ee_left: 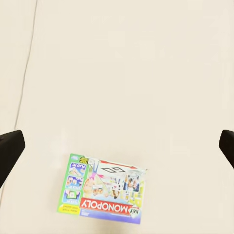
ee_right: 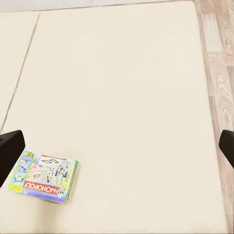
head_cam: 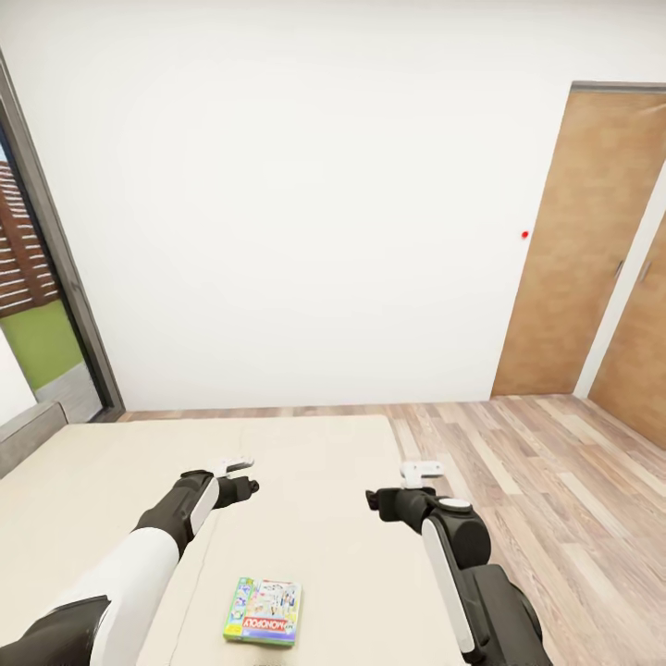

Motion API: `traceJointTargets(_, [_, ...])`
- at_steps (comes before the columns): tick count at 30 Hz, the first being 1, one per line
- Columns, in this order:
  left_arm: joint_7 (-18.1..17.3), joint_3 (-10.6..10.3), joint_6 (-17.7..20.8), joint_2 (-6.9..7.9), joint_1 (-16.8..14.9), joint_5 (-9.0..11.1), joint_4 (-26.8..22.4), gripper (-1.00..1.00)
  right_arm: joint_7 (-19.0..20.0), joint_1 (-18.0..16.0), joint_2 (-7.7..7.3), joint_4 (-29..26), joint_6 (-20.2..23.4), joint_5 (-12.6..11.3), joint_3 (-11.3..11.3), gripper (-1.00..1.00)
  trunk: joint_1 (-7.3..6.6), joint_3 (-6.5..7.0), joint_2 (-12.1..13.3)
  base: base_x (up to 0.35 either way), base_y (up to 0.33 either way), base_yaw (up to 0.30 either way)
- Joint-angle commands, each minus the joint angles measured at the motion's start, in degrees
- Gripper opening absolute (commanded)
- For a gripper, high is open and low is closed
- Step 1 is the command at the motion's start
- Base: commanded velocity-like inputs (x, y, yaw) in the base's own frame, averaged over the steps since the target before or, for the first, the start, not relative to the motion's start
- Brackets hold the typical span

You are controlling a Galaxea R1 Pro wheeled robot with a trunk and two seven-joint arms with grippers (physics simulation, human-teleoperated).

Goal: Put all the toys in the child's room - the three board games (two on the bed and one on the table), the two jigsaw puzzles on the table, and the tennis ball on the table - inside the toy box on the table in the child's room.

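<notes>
I judge the step in hand to be the approach to one board game (head_cam: 264, 611), lying flat on the bed (head_cam: 314, 462) between my arms and nearer the base than either. Left gripper (head_cam: 242, 474) and right gripper (head_cam: 393, 490) hover above the mattress, jaws spread, holding nothing. Next move calls for lowering one arm back over the box. Fingertips cropped in both wrist views

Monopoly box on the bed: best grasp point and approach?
The Monopoly box lies flat on the bed, face up, with no free edge overhanging. I'd come straight down and pinch across its shorter span, fingers on the two long side edges near mid-length. The left gripper looks best placed; its wrist view has the box more nearly between its fingers, jaws wide.
</notes>
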Motion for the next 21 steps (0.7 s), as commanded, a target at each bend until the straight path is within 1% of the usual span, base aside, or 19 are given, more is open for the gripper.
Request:
traceJointTargets(1, [-0.1,0.4,0.4,-0.06,0.0,0.0,-0.1,1.00,-0.3,-0.1,0.00,-0.1,0.8,-0.2,-0.1,1.00,0.03,-0.23,-0.1,0.000,0.000,0.000])
traceJointTargets(7, [-0.1,0.4,0.4,-0.08,0.0,0.0,-0.1,1.00,-0.3,-0.5,0.00,-0.1,3.6,-0.2,-0.5,1.00,0.03,-0.79,-0.1,0.000,0.000,0.000])
traceJointTargets(21, [-0.1,0.4,0.4,-0.15,0.0,0.0,-0.1,1.00,-0.3,-0.7,0.00,0.0,4.3,-0.3,-0.7,1.00,0.03,-2.12,-0.1,0.000,0.000,0.000])
